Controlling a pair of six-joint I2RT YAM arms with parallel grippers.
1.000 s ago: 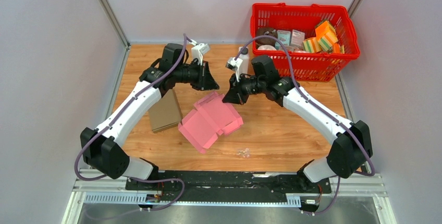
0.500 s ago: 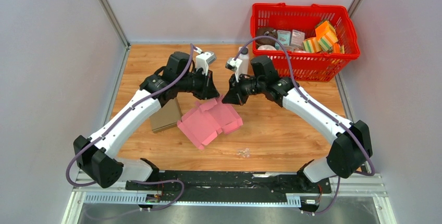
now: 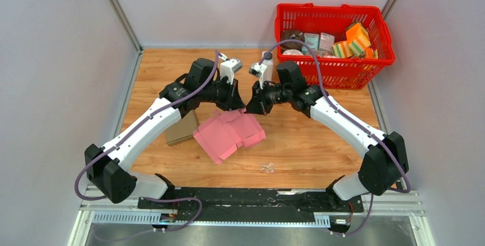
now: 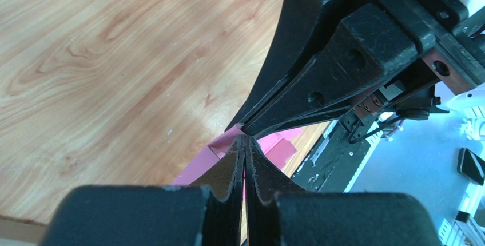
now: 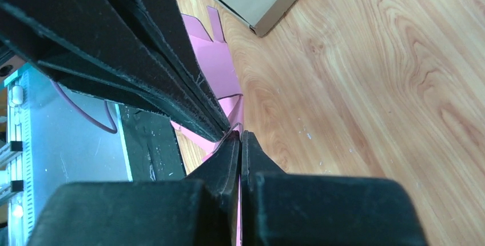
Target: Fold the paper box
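Observation:
The pink paper box hangs partly folded from my grippers above the middle of the wooden table, its flaps half raised. My left gripper and right gripper meet tip to tip over its far edge. In the left wrist view the left gripper is shut, with a thin sliver of the pink paper box between its pads. The right gripper is likewise shut on a pink flap of the paper box, with the other arm's black fingers right against it.
A flat brown cardboard box lies just left of the pink one, under the left arm. A red basket with several packets stands at the back right. A white bottle stands beside it. A small clear scrap lies near the front.
The left gripper has come right and down to the box's far edge and closed there, beside the right gripper. The pink box has barely shifted. The right arm has barely moved.

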